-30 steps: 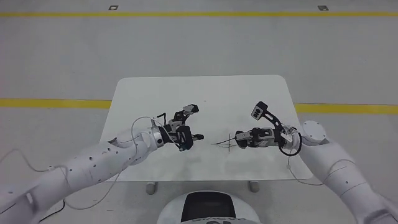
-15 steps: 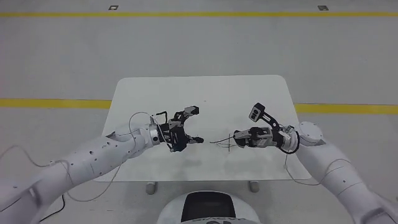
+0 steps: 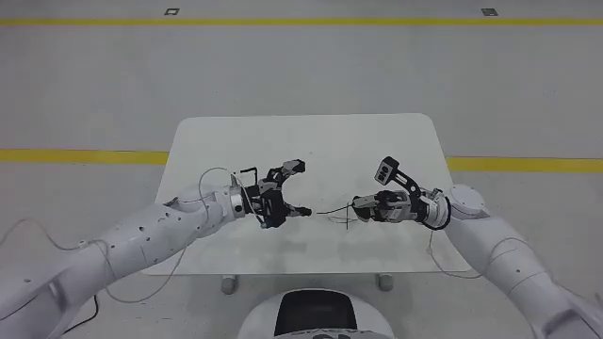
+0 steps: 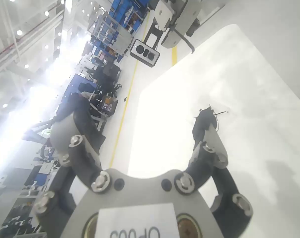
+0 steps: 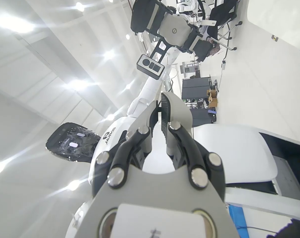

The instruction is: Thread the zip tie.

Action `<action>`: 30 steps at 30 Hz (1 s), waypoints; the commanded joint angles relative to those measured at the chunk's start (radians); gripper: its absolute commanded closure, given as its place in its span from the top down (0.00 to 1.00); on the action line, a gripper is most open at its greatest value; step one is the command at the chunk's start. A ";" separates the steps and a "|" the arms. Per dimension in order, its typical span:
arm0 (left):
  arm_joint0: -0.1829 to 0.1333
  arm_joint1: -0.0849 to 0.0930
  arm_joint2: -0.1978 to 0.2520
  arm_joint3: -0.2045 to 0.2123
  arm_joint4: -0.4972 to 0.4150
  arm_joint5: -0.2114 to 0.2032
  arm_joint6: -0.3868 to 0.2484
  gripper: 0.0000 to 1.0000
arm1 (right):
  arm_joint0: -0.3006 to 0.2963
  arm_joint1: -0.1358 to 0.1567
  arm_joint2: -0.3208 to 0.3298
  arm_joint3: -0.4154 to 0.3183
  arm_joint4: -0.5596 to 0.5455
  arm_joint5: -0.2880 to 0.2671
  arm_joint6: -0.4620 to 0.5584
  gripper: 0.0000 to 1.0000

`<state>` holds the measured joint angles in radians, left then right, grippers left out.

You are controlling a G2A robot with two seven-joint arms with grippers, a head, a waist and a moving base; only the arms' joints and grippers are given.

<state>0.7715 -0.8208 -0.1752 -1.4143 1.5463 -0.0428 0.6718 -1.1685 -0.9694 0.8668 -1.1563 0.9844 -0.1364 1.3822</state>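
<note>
1. Right gripper (image 3: 359, 209): fingers pressed nearly together on one end of the zip tie (image 3: 332, 213). It sits over the table (image 3: 311, 137), right of middle and toward the near edge.
2. The tie sticks out of the right gripper as a thin dark strand pointing at the other arm, over the near half of the tabletop. I cannot tell whether its free end touches the surface. A short cross-strand shows near the gripped end, too thin to say whether it is a loop or the head.
3. Left gripper (image 3: 301, 187): fingers spread wide, nothing in them. It sits left of middle, facing the right gripper, with its near-edge finger (image 4: 204, 122) just beside the tie's free tip.
4. Judgement: the right gripper holds the tie out level so that the free end is presented. The left gripper's wide spread suits taking that end.
5. Judgement: threading is not yet done; the tie reads as an open strand.
6. Holders: the only thing holding anything is the right gripper, with the tie in it.
7. Risk, as a judgement: the strand is thin and springy, so the tip may flick aside under a slightly off-line pinch.
</note>
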 commanded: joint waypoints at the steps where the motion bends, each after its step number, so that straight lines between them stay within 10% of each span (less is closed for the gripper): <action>1: 0.002 0.000 -0.011 0.003 -0.088 -0.129 -0.037 1.00 | -0.011 0.000 0.010 -0.018 -0.012 -0.023 -0.037 0.00; 4: 0.004 0.002 -0.027 0.023 -0.238 -0.297 -0.070 1.00 | -0.029 0.007 0.038 -0.028 -0.060 -0.072 -0.078 0.00; 8: 0.023 0.004 0.005 -0.022 -0.504 -0.297 -0.121 1.00 | -0.058 0.018 0.077 -0.050 -0.109 -0.098 -0.105 0.00; 18: 0.040 0.002 0.005 -0.034 -0.549 -0.297 -0.132 1.00 | -0.058 0.019 0.082 -0.056 -0.154 -0.118 -0.146 0.00; 22: 0.075 0.000 0.005 -0.093 -0.956 -0.297 -0.262 1.00 | -0.074 0.027 0.106 -0.099 -0.293 -0.203 -0.216 0.00; 26: 0.066 0.004 0.004 -0.163 -1.358 -0.297 -0.564 1.00 | -0.096 0.034 0.129 -0.135 -0.365 -0.204 -0.237 0.00; 30: 0.057 0.004 -0.014 -0.203 -1.487 -0.297 -0.572 1.00 | -0.103 0.036 0.138 -0.143 -0.383 -0.204 -0.227 0.00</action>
<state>0.8279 -0.8171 -0.1894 -1.6190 0.0566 -0.3400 0.0435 -1.2718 -0.9333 1.0052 -1.3000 0.5999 -0.3399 1.1555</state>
